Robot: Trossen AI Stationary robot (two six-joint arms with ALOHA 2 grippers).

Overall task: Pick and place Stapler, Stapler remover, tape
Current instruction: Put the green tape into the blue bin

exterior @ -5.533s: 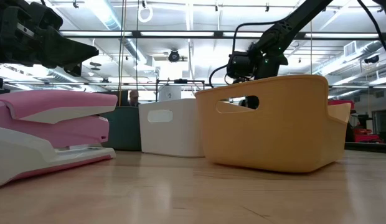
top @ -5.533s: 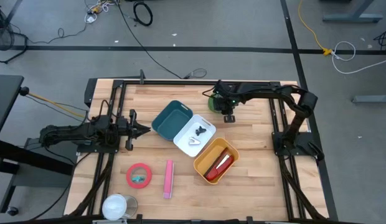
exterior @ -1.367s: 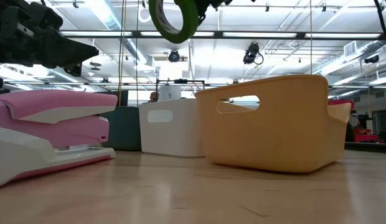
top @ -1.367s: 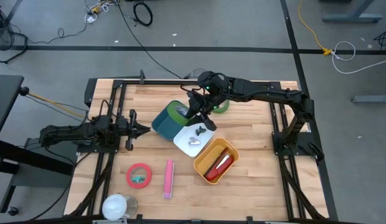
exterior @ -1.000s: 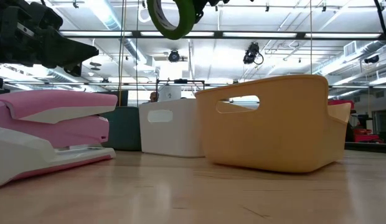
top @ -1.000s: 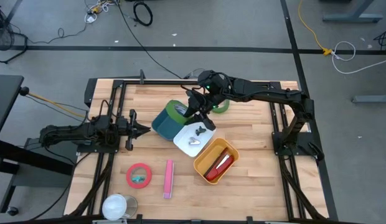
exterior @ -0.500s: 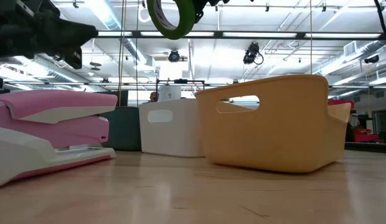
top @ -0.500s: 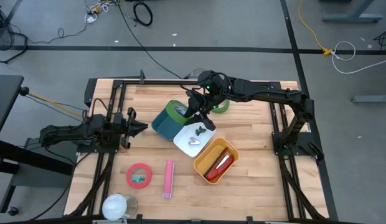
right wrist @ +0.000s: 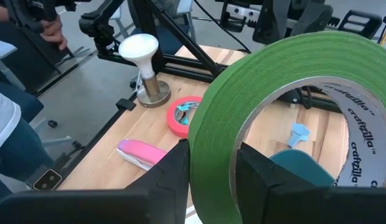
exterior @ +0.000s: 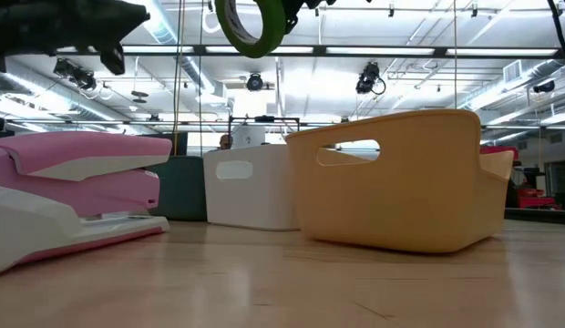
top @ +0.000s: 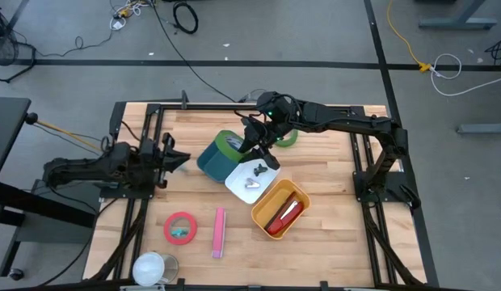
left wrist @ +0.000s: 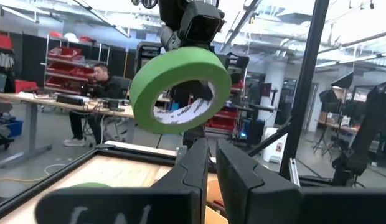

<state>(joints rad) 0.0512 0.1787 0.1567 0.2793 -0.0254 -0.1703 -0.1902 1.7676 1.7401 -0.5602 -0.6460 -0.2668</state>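
Note:
My right gripper [right wrist: 211,155] is shut on a green tape roll [top: 229,145], held high over the teal bin [top: 221,159]. The roll also shows at the top of the low view [exterior: 253,25] and in the left wrist view [left wrist: 179,89]. A dark staple remover [top: 259,170] lies in the white bin [top: 241,187]. A red stapler [top: 284,214] lies in the yellow bin [top: 265,202]. A pink stapler [top: 219,233] rests flat on the table. My left gripper [top: 174,158] is shut, holds nothing and hovers at the table's left. My right gripper pinches the roll's wall [right wrist: 208,146], one finger [right wrist: 264,168] inside the hole and the other finger [right wrist: 171,177] on the green outer face. The fingers slant down from the table's far right. The roll hangs on edge, clear of the teal bin.
A red tape roll [top: 180,227] lies near the pink stapler, and a second green roll [top: 288,138] lies at the far side. A white bulb-shaped object [top: 153,268] stands at the near left edge. Black frame rails [top: 145,129] border the table.
My left gripper has risen from beside the table's left rails and tipped its fingers upward, staying shut. My right gripper and the green roll have risen from the table's far side to over the teal bin.

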